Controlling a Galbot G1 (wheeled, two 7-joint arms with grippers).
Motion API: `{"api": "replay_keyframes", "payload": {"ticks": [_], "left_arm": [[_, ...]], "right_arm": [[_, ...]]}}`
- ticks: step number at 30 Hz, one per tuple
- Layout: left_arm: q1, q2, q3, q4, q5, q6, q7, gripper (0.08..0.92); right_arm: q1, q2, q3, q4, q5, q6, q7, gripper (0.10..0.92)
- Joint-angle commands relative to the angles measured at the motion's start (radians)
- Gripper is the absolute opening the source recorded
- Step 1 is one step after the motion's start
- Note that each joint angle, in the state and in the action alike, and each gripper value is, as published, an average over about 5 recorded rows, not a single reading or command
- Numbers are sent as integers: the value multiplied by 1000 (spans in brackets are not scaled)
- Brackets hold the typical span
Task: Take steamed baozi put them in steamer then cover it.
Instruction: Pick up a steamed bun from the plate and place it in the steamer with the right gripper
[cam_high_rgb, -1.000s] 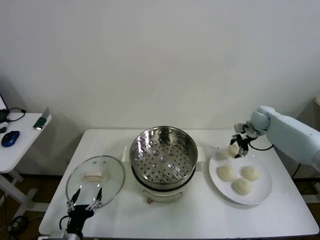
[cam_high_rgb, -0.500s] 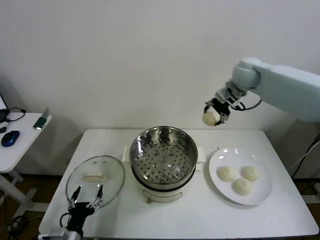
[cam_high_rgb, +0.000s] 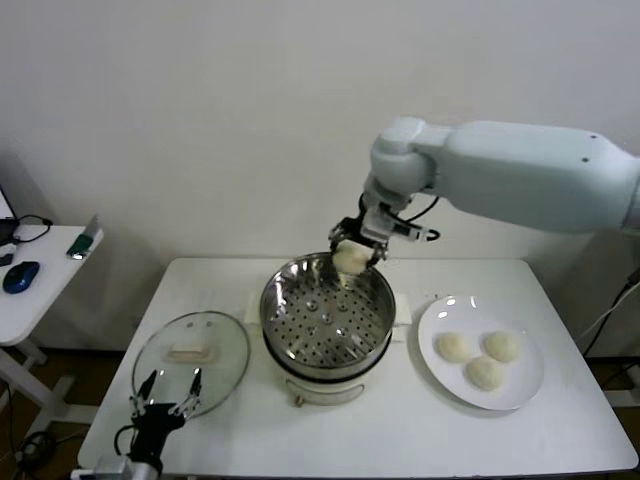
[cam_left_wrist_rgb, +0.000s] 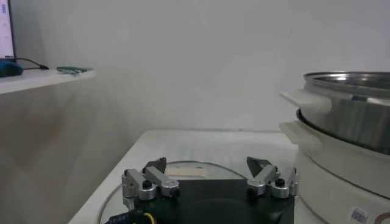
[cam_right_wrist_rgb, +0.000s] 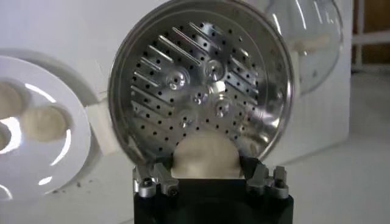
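Note:
My right gripper (cam_high_rgb: 352, 258) is shut on a cream-white baozi (cam_high_rgb: 349, 259) and hangs over the far rim of the steamer (cam_high_rgb: 327, 312), a shiny steel basket with a perforated floor on a white base. From the right wrist the baozi (cam_right_wrist_rgb: 205, 156) sits between the fingers, with the empty steamer floor (cam_right_wrist_rgb: 201, 85) beyond it. Three more baozi (cam_high_rgb: 454, 347) (cam_high_rgb: 501, 346) (cam_high_rgb: 484, 373) lie on the white plate (cam_high_rgb: 520, 395) at the right. My left gripper (cam_high_rgb: 169, 392) stands open at the near left, just over the glass lid (cam_high_rgb: 191, 350).
The glass lid has a pale handle (cam_high_rgb: 185, 352) and lies flat left of the steamer. A side table (cam_high_rgb: 40, 280) at the far left carries a blue mouse and a small device. The steamer's white handles (cam_left_wrist_rgb: 306, 100) show close by in the left wrist view.
My right gripper lifted one baozi off the plate, rose, and swung left to above the steamer's far rim. The left arm has barely moved.

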Motion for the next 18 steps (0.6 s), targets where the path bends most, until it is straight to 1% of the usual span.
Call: {"api": "replay_keyframes", "payload": {"ticks": [1,7,18], "left_arm": [[2,-3,-2,-5,5,-1,0,823],[6,-7,-3,-2,5,-6,-2,823],[-1,-8,-3,13,4,-12,-4,823]], "right_arm": [[-109,72,-3,-20,-138,55,35,729],[-214,99,35,-129,-229,54,67,729],[-301,121,74,-245,-262,61,82,729]]}}
